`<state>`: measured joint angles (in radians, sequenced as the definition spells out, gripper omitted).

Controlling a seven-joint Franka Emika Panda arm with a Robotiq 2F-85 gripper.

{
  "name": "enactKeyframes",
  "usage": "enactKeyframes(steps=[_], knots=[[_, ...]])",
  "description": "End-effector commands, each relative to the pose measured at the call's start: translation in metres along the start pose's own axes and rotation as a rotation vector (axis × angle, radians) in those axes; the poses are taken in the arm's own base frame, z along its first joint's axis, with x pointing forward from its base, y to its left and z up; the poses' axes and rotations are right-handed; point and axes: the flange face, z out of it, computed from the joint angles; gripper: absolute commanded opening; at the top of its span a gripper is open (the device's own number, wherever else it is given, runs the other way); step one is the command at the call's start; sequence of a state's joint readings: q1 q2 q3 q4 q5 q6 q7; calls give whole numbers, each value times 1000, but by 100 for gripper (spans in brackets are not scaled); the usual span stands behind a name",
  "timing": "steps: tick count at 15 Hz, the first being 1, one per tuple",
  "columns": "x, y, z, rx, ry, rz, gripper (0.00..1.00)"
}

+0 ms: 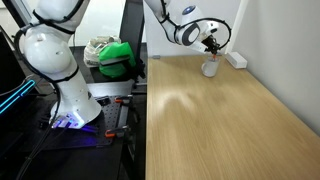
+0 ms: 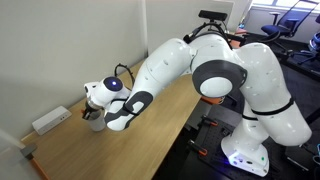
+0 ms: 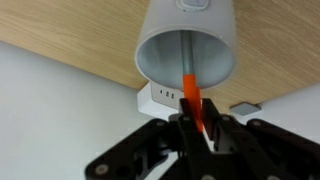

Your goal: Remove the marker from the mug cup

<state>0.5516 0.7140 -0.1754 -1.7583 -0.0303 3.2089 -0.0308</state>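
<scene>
The light grey-white mug cup [image 3: 188,45] fills the top of the wrist view, its mouth toward the camera. It also shows small on the wooden table in both exterior views [image 1: 210,68] [image 2: 95,124]. The red-orange marker [image 3: 192,98] sticks out of the mug and runs down between my fingers. My gripper [image 3: 197,125] [image 1: 211,45] is shut on the marker's outer end, right over the mug. In an exterior view the arm hides little of the mug and the gripper [image 2: 100,112].
A flat white rectangular block with sockets [image 3: 165,97] [image 1: 236,59] [image 2: 50,121] lies near the wall behind the mug. The wooden table [image 1: 220,120] stretches toward the front. A green object [image 1: 118,57] sits on a stand beside the table.
</scene>
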Motion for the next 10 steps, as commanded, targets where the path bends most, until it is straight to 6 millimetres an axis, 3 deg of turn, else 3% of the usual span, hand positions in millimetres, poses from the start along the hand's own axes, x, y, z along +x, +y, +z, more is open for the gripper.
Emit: enactKeyframes(steps=[1, 10], knots=[[0, -2, -21, -24, 37, 4, 4], [7, -13, -49, -75, 109, -26, 4]])
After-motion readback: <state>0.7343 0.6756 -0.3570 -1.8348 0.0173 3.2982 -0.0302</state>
